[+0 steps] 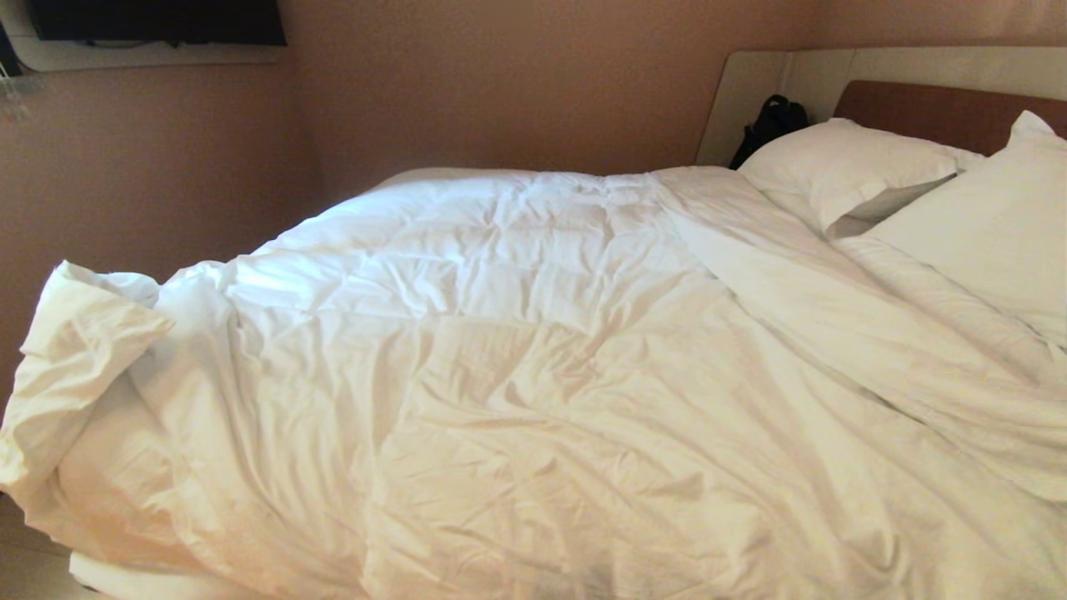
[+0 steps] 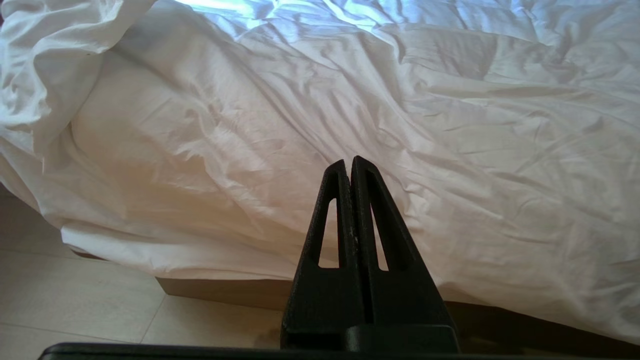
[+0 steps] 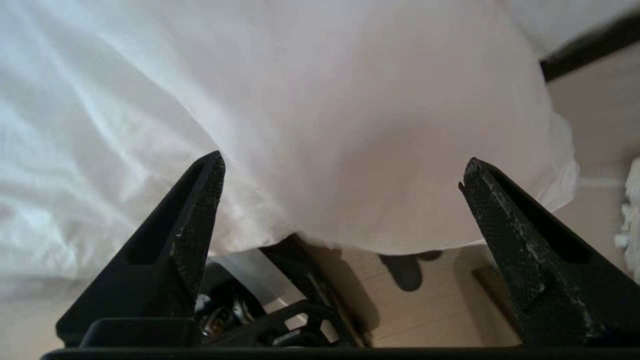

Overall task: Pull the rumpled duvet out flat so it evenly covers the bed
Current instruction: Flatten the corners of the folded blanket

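- The duvet (image 1: 500, 358) is spread across nearly the whole bed (image 1: 942, 112), white, puffy and creased, faint stitched squares showing through the wrinkles.
- Its left corner (image 1: 79, 333) is folded back on itself in a bunched flap at the foot end, with the cloth below it drooping over the bed's edge.
- On the right a long ridge of duvet (image 1: 834, 317) runs up toward the headboard, rumpled and doubled over.
- 2 pillows at the head: one pillow (image 1: 842, 171) lies flat, the other pillow (image 1: 992, 225) sits nearer and bigger, at the right edge.
- A black bag (image 1: 771, 125) rests against the beige surround, just beside the far pillow.
- Neither arm shows in the head view.
- Left gripper (image 2: 351, 162): fingers pressed tight together, nothing between them, pointing at the duvet's hanging side, above the pale floor (image 2: 75, 300). It is clear of the cloth.
- From that wrist, the duvet hangs over the brown base (image 2: 225, 290), hiding most of it.
- Right gripper (image 3: 342, 172): fingers spread wide, nothing held, facing the duvet's overhanging edge (image 3: 400, 200).
- That edge hangs loose over the floor, with a shadow falling beneath it; whether a fingertip brushes the cloth I cannot tell.
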Available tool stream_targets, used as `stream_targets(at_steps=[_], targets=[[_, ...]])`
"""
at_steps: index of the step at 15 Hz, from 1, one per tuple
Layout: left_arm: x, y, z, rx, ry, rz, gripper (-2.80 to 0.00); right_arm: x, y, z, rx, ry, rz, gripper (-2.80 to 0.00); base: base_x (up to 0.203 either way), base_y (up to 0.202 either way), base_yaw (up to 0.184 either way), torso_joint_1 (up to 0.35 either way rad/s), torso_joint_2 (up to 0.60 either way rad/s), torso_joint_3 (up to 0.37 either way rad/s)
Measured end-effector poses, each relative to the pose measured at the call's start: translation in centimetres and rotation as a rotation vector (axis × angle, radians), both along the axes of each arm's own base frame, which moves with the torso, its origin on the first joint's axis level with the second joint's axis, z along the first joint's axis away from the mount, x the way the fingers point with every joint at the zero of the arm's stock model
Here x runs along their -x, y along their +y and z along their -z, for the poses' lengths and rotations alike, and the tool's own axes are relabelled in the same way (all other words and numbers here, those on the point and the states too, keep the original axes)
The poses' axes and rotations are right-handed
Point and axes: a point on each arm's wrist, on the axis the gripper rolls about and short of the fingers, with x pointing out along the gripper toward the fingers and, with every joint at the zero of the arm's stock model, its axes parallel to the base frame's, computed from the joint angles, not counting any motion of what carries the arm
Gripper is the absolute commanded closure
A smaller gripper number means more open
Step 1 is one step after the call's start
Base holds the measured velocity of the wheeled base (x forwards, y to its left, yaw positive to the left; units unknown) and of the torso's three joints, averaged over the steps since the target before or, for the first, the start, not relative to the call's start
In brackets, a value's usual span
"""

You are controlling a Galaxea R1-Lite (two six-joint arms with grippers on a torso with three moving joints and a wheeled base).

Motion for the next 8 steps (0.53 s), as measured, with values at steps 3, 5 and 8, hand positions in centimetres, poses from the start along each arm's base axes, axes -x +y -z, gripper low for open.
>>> stream_targets(at_steps=[3, 5, 8], targets=[[0.0, 0.0, 0.0, 0.0, 0.0, 0.0, 0.0, 1.2, 1.9, -0.1, 0.027, 0.0, -0.046, 0.0, 0.0, 0.0, 0.0, 0.0, 0.0, 0.0], [0.0, 0.0, 0.0, 0.0, 0.0, 0.001, 0.0, 2.5, 3.8, -0.4, 0.055, -0.016, -0.073, 0.0, 0.0, 0.0, 0.0, 0.0, 0.0, 0.0], [0.0, 0.0, 0.0, 0.0, 0.0, 0.001, 0.0, 5.3, 7.6, 0.3, 0.058, -0.026, -0.127, 0.0, 0.0, 0.0, 0.0, 0.0, 0.0, 0.0]])
